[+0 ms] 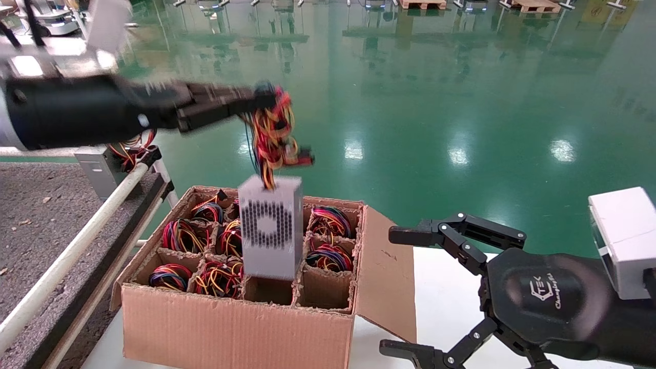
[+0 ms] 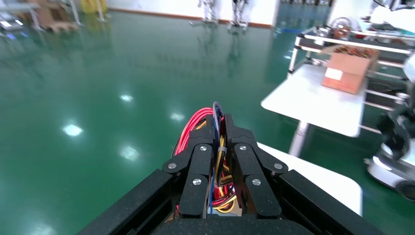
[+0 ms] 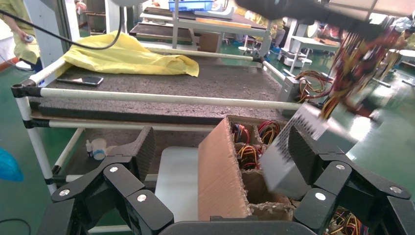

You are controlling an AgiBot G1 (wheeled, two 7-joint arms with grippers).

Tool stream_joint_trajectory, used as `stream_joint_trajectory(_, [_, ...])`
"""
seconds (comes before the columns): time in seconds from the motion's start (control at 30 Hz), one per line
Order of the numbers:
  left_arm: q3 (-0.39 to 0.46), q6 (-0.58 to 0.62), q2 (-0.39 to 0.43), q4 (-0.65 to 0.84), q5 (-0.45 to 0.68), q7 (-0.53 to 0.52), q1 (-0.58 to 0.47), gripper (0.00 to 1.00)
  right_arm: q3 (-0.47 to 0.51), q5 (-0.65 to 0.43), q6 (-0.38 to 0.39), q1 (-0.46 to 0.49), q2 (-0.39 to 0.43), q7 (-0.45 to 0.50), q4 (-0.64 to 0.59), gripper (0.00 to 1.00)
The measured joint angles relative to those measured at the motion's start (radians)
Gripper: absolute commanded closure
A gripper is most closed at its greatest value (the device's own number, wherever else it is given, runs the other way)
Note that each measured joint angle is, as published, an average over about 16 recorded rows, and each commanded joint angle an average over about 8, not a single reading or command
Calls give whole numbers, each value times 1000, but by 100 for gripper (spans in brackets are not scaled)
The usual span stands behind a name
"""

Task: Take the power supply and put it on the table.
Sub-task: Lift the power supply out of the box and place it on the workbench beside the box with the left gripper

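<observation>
The power supply (image 1: 270, 230), a light grey box with a round perforated grille, hangs in the air by its red, yellow and black wires (image 1: 271, 133), just above an empty cell of the carton (image 1: 236, 328). My left gripper (image 1: 256, 100) is shut on the top of that wire bundle; in the left wrist view the wires (image 2: 193, 122) sit pinched in the left gripper (image 2: 219, 122). The dark speckled table (image 1: 31, 215) lies to the left behind white tube rails. My right gripper (image 1: 392, 292) stands open beside the carton's right flap, holding nothing. The right wrist view shows the hanging box (image 3: 286, 171).
The carton's other cells hold several wire bundles (image 1: 179, 236). It stands on a white tabletop (image 1: 446, 302). Another grey unit (image 1: 100, 171) sits at the table's far corner. A yellow cloth (image 3: 127, 56) and a phone (image 3: 85, 80) lie elsewhere on the table.
</observation>
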Motion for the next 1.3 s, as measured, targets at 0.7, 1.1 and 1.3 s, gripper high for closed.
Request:
stream_joint_trajectory(0.7, [31, -430, -15, 250, 104, 179, -287, 100, -1, 1, 0, 0, 0, 0, 0, 0])
stream_joint_trajectory(1.1, [36, -465, -21, 267, 114, 191, -304, 100, -1, 1, 1, 0, 1, -1, 0, 0])
stream_joint_trajectory(1.3, [35, -454, -18, 262, 112, 188, -298, 100, -1, 1, 1, 0, 1, -1, 0, 0])
